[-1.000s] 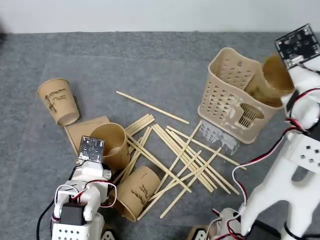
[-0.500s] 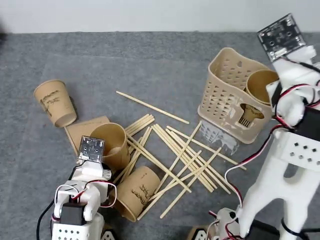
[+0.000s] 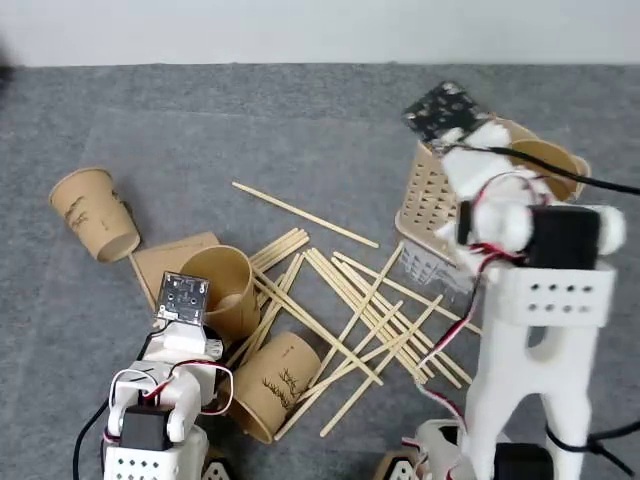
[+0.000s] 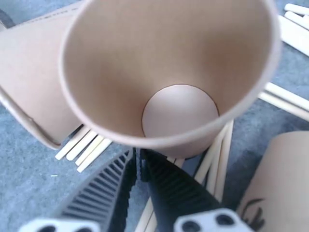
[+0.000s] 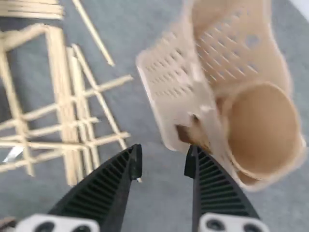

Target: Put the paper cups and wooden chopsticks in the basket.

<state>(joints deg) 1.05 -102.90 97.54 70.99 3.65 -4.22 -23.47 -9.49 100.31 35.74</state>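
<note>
High view: the right arm (image 3: 540,290) bends over the basket (image 3: 428,200) at 2 o'clock, a paper cup (image 3: 545,157) inside it. Right wrist view shows the right pincer (image 5: 161,162) released; left wrist view shows the left pincer (image 4: 139,166) clenched empty beside a second cup (image 4: 169,72).

Right pincer (image 5: 164,151) agape, left pincer (image 4: 139,154) closed.

A: What does the right arm (image 3: 540,300) cover from above?
B: The near wall of the basket (image 3: 428,195) and part of the cup in the basket (image 3: 548,155).
A: And just ahead of the right gripper (image 5: 162,157)?
B: The basket is smeared. Its holes run together, and its far end is cut off.
A: At the left gripper (image 4: 139,159)?
B: Its tips are hidden under the open cup (image 4: 169,72) right ahead, whose rim runs off the edge. The printed cup (image 4: 280,183) beside it is cut off too.
</note>
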